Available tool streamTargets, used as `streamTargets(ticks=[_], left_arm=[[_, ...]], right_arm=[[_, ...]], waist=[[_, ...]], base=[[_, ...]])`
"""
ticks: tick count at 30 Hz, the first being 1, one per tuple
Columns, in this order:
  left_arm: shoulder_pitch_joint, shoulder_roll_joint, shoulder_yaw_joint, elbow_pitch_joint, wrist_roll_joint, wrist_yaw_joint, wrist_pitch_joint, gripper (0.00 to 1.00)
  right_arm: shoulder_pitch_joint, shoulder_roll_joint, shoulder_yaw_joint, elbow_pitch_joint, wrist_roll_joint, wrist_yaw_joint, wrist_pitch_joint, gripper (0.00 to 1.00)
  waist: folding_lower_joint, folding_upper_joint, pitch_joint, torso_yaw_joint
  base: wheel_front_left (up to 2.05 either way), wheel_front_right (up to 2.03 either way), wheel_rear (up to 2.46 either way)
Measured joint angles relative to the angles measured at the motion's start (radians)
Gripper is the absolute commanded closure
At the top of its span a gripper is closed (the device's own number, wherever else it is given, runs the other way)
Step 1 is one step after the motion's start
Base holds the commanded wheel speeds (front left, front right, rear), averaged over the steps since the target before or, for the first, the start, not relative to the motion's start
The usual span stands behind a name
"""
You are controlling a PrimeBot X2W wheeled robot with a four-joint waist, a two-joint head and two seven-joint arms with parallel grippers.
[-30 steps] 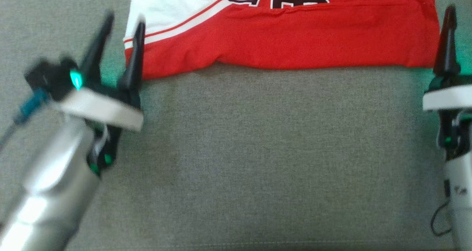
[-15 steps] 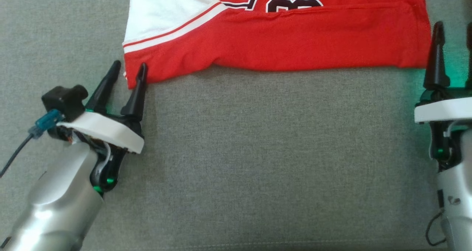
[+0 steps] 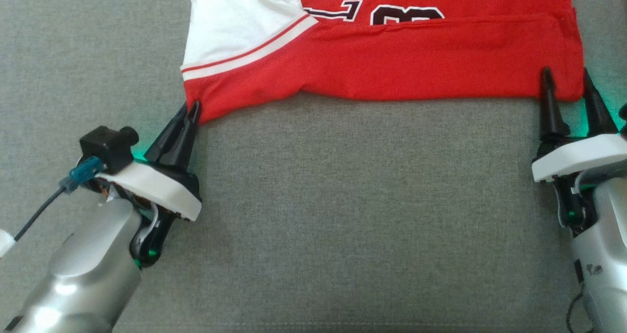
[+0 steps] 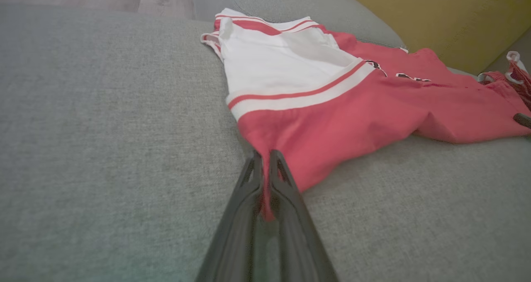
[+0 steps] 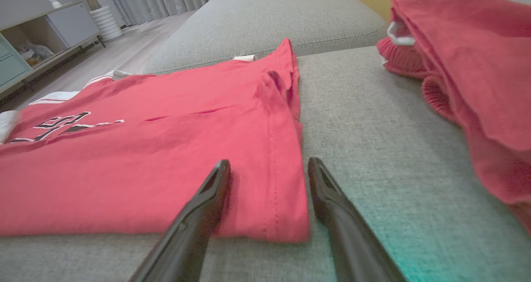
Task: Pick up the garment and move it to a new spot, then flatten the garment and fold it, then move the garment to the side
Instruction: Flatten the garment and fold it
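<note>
From the head, we see the garment [image 3: 392,59] flat on the sofa [image 3: 343,201], our left gripper [image 3: 192,111] pinched on its near left corner, our right gripper [image 3: 565,73] open astride the right corner. Our left wrist shows the garment [image 4: 332,112] clamped between the fingers [image 4: 286,215]; our right wrist shows fingers [image 5: 191,228] parted around that corner.

The head view's top edge cuts off the upper part of the red-and-white jersey [image 3: 416,59], leaving its dark lettering [image 3: 352,0] unreadable. In the left wrist view the jersey's corner is hidden between the pressed-together fingers of the left gripper [image 4: 265,155]. In the right wrist view a second red garment [image 5: 477,66] runs off the top and right edges, and the contents of the shelf unit [image 5: 70,25] are too small to tell.
</note>
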Motion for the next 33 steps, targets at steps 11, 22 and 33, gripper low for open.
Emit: streamTargets(ticks=[11, 22, 33], left_arm=[[0.084, 0.018, -0.028, -0.053, 0.045, 0.03, -0.025, 1.0], [0.267, 0.072, -0.067, -0.236, 0.077, 0.146, -0.024, 1.0], [0.456, 0.143, -0.096, -0.41, 0.064, 0.249, 0.011, 1.0]], right_arm=[[0.084, -0.07, 0.029, 0.004, 0.016, 0.0, 0.01, 1.0], [0.324, -0.191, 0.048, -0.167, 0.149, 0.0, 0.092, 1.0], [0.609, -0.18, -0.049, -0.375, 0.158, 0.0, 0.148, 1.0]], waist=[[-0.0001, 0.0, -0.074, 0.021], [-0.0001, 0.0, -0.147, 0.088], [-0.0002, 0.0, -0.164, 0.095]], base=[[0.0, 0.0, 0.0], [0.0, 0.0, 0.0], [0.0, 0.0, 0.0]])
